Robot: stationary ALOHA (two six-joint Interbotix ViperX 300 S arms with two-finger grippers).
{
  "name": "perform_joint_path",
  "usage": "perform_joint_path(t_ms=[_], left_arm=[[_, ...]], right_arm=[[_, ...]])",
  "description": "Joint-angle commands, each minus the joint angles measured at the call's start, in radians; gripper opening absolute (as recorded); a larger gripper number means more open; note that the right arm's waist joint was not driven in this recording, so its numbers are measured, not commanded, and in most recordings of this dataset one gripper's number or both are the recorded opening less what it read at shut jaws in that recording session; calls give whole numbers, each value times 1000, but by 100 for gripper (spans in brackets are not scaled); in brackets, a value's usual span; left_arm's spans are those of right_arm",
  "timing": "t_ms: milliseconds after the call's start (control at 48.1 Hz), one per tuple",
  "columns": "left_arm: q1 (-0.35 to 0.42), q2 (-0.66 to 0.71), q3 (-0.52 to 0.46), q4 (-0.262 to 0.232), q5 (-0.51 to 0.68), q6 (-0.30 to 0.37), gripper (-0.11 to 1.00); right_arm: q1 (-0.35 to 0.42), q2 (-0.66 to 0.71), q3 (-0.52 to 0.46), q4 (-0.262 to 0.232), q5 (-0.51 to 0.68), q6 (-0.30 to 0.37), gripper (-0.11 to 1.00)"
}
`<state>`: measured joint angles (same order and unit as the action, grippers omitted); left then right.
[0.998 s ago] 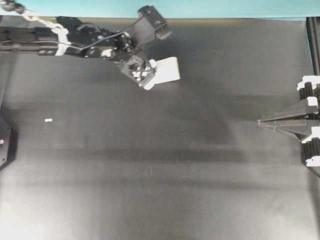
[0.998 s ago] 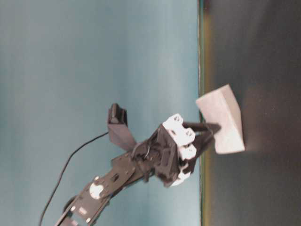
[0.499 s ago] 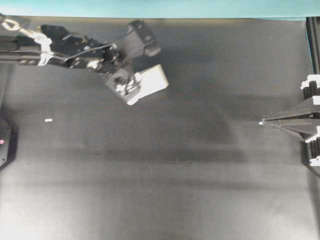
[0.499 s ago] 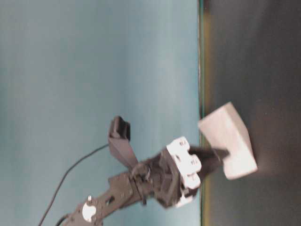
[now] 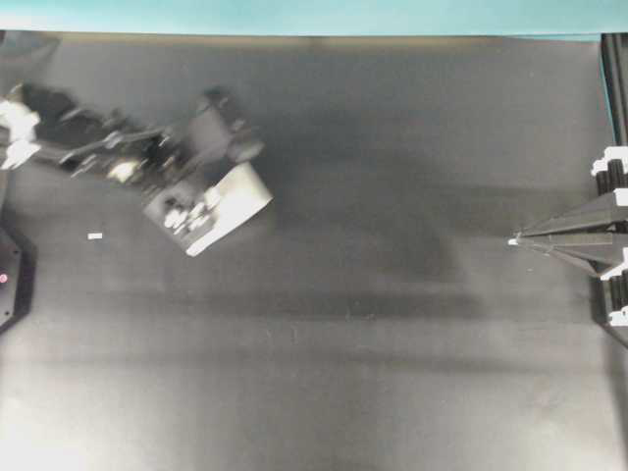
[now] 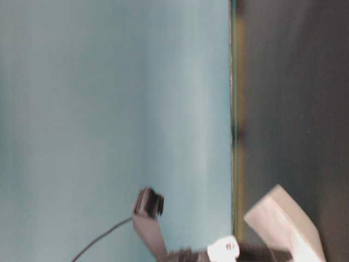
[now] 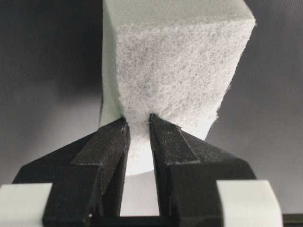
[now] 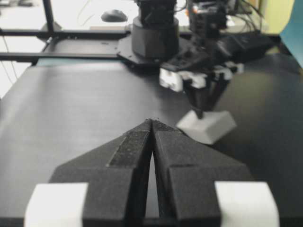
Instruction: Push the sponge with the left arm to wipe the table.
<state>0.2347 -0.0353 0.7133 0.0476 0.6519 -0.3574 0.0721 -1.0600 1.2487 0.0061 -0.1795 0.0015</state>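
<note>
Overhead view: the left arm [image 5: 88, 147] is motion-blurred, so its joints are hard to make out; its left gripper [image 5: 196, 211] covers one end of the sponge [image 5: 235, 201], a plain white block lying angled on the table [image 5: 392, 343], left of centre. The right gripper [image 5: 515, 240] sits pressed together at the right edge, holding nothing. Table-level view: arm and sponge are cut off by the bottom edge. Left wrist view: both fingers [image 7: 109, 146] pinch the fibrous sponge face, denting it. Right wrist view: the sponge rests tilted beneath the left gripper.
</note>
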Motion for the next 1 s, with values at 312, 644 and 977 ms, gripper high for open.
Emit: perform_joint_path(t_ms=[312, 644, 977], left_arm=[[-314, -146, 126, -2, 11, -253, 15], [-502, -141, 169, -2, -52, -433, 12], [-724, -129, 132, -2, -77, -621, 12]], right_arm=[[0, 2, -6, 2, -6, -11, -1], [0, 0, -6, 2, -5, -11, -1], [0, -5, -6, 0, -3, -11, 0]])
